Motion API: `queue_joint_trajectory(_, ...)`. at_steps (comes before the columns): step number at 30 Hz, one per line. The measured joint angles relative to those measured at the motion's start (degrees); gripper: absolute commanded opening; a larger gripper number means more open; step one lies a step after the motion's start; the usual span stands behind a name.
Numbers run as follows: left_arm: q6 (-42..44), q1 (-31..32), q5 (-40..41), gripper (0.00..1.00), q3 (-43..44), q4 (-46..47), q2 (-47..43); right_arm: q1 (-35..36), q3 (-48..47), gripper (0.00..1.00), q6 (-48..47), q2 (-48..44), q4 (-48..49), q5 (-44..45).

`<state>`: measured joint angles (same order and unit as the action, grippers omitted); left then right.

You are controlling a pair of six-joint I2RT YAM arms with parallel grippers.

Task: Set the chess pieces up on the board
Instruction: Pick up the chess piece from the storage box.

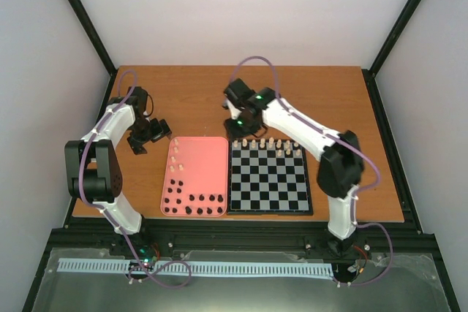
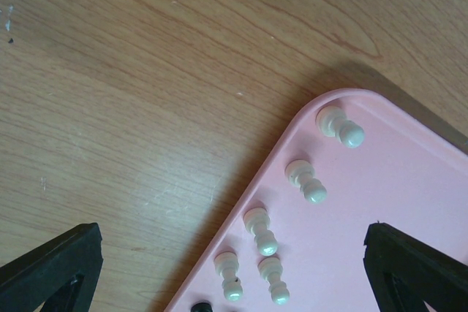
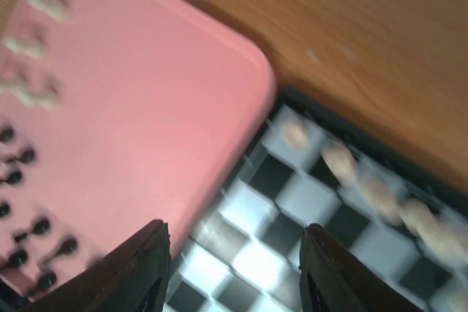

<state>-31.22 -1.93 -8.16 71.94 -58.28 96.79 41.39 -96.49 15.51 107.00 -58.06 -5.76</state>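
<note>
Left gripper is hanging over the table just off the tray's far left corner, fingers spread as wide as they go, pinching nothing. In its wrist view five cream pieces are sitting on the tray ahead of and between the fingers, running along the tray's edge from the rounded corner back toward the hand. One black piece is peeking in at the bottom of that view, closest to the hand.

Right gripper is hovering over the board's far left corner, right where it is meeting the tray. Its fingers are parted with only checks showing in the gap, nothing pinched. The right wrist view is smeared, so detail is poor. Cream pieces on the board are showing as pale blobs in a row ahead and to the right of the fingers, along the board's far rim; the tray is lying to the fingers' left.

From above, several cream pieces are standing on the board's far two rows, just beside the right gripper – exact count I cannot tell. Black pieces are all sitting on the tray, along its near edge and near left corner, well apart from both grippers
</note>
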Motion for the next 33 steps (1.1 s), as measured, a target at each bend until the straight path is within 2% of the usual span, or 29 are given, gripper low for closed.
queue_joint_trajectory(6,0.0,0.0,0.1,1.0,0.0,0.0,0.0,5.8,-25.2,0.48,-5.1,20.2,-0.7,-4.3)
queue_joint_trajectory(10,0.0,0.0,0.2,1.0,0.0,0.0,0.0,9.5,-35.0,0.48,-7.2,28.5,-1.0,-7.7)
queue_joint_trajectory(18,0.0,0.0,0.3,1.0,-0.1,0.0,-0.4,15.5,-36.2,0.49,-11.7,31.5,-1.7,-11.2)
queue_joint_trajectory(23,0.0,-0.2,1.4,1.0,-0.9,-0.1,-0.4,16.2,-37.1,0.48,-13.0,33.2,-1.1,-12.0)
queue_joint_trajectory(29,-0.1,-0.5,2.8,1.0,-1.1,0.1,-0.4,15.9,-39.0,0.38,-13.1,35.5,0.6,-11.9)
queue_joint_trajectory(33,-0.1,-0.6,3.8,1.0,-1.7,-0.4,-0.4,15.8,-39.5,0.37,-12.9,36.6,1.7,-11.8)
